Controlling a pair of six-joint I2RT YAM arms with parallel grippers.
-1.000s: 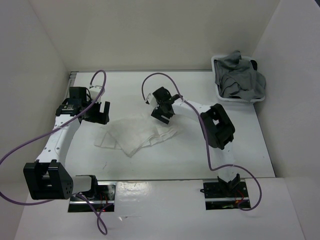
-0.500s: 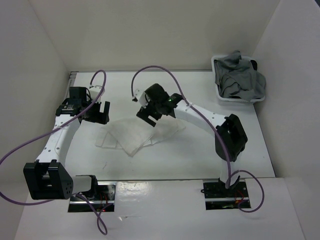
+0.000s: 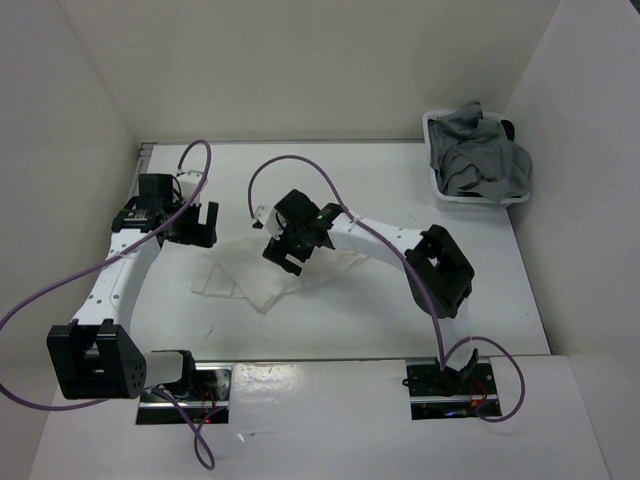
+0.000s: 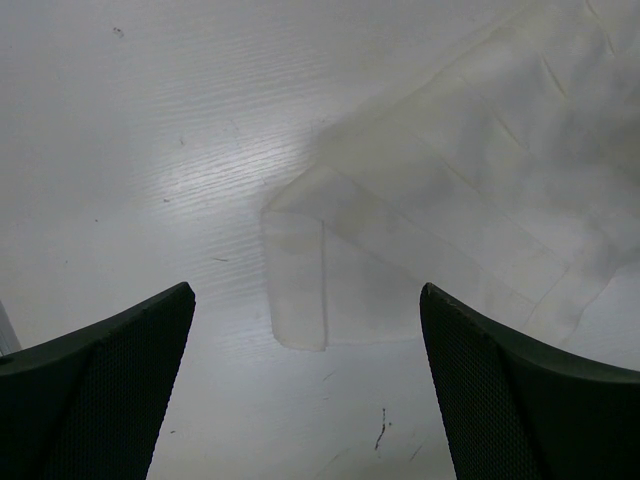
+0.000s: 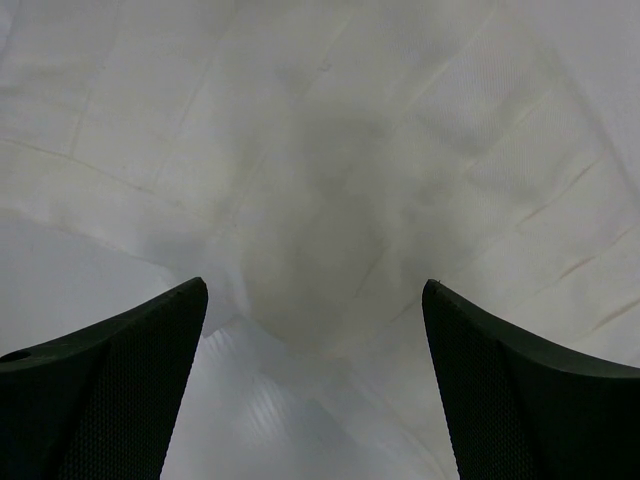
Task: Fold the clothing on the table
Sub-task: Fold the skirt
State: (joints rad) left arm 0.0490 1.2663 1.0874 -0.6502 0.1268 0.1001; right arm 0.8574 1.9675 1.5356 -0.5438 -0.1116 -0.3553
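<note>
The white skirt (image 3: 238, 280) lay flat and loosely doubled over itself left of the middle of the desk (image 3: 350, 322), one corner at its left end turned over. The right tool (image 3: 285, 250) hovered above its centre, jaws spread wide and empty. The left tool (image 4: 305, 290), equally wide and holding nothing, hung above that left corner. The folding looked barely begun: uneven layers, with no squared halves yet.
</note>
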